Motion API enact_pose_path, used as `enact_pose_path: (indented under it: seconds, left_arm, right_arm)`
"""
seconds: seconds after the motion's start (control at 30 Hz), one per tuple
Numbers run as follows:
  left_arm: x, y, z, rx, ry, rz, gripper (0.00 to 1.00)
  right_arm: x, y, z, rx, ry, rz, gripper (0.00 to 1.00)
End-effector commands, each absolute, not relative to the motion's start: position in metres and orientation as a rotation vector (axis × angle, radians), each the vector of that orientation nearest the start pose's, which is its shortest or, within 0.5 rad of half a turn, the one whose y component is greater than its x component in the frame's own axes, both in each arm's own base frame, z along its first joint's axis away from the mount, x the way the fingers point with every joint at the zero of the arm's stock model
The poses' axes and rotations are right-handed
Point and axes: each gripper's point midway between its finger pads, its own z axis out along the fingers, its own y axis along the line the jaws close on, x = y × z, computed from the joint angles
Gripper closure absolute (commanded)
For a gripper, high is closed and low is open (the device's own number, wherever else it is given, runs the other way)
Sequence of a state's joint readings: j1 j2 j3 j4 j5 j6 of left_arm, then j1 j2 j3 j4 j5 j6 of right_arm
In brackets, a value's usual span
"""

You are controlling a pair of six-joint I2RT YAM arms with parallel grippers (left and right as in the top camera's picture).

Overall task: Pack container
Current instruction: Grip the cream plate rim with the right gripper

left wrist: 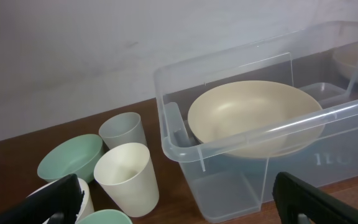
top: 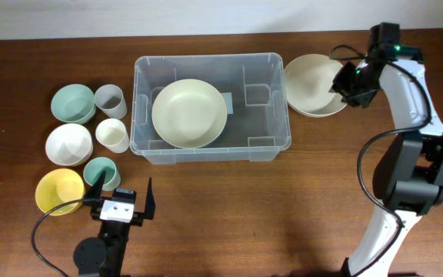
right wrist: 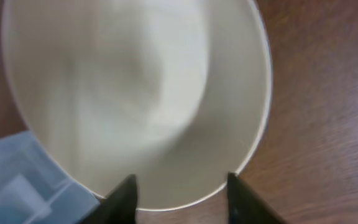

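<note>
At the near left edge of the table [top: 229, 219]: left gripper [top: 125, 196], released, jaws spread wide, nothing between them. One finger overlapping the teal cup [top: 101, 173] in the overhead view; contact not determinable. Beside that cup, to the left, yellow bowl [top: 58, 191].

Next row back: white bowl [top: 69, 144] and cream cup [top: 112, 135]. Farthest row: green bowl [top: 72, 103] and grey cup [top: 109, 100]. All six upright, mouths up, packed close in two columns.

At mid-table, just right of the cups: container [top: 206, 158], clear, open-topped, long side across. Near its left wall, the cream and grey cups, close but apart. Inside, on the left half, a pale bowl [top: 188, 113]; right half of the floor bare apart from moulded recesses. Between the left gripper and that bowl, the container's near wall and rim, as seen from the left wrist.

Just beside the container's far right corner, touching or nearly so: second pale bowl [top: 314, 85], on the wood. Over its right rim, right gripper [top: 352, 83], jaws apart, the rim seen between the fingertips from the right wrist; contact not determinable. Behind it, right arm [top: 414, 115], curving back to its base at the near right.
</note>
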State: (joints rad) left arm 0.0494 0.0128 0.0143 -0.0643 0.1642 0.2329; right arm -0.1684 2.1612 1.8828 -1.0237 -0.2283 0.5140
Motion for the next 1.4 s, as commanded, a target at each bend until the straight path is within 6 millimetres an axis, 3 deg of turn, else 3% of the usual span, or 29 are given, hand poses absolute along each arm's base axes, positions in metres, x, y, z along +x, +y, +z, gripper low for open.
enact_pose_path:
  seconds: [0.0, 0.1, 0.27, 0.5, 0.87, 1.07, 1.27, 1.37]
  left_arm:
    - [0.245, -0.014, 0.16, 0.273, 1.611, 0.096, 0.0]
    - [0.245, -0.014, 0.16, 0.273, 1.611, 0.096, 0.0]
    - [0.245, -0.014, 0.16, 0.273, 1.611, 0.096, 0.0]
    - [0.245, -0.014, 0.16, 0.273, 1.611, 0.096, 0.0]
    - [0.245, -0.014, 0.16, 0.273, 1.611, 0.096, 0.0]
    - [0.245, -0.014, 0.16, 0.273, 1.611, 0.096, 0.0]
    - [0.245, -0.014, 0.16, 0.273, 1.611, 0.096, 0.0]
    - [0.245, -0.014, 0.16, 0.273, 1.611, 0.096, 0.0]
  right_arm:
    - [0.479, -0.062, 0.093, 0.946, 2.726, 0.266, 0.47]
    - [0.475, -0.068, 0.091, 0.958, 2.731, 0.206, 0.39]
    - [0.477, -0.065, 0.088, 0.946, 2.732, 0.206, 0.38]
    - [0.472, -0.063, 0.06, 0.948, 2.743, 0.205, 0.38]
    - [0.473, -0.064, 0.04, 0.945, 2.736, 0.208, 0.43]
    - [0.473, -0.06, 0.02, 0.955, 2.769, 0.237, 0.44]
    - [0.475, -0.06, 0.017, 0.952, 2.764, 0.239, 0.44]
    - [0.476, -0.06, 0.016, 0.952, 2.763, 0.238, 0.53]
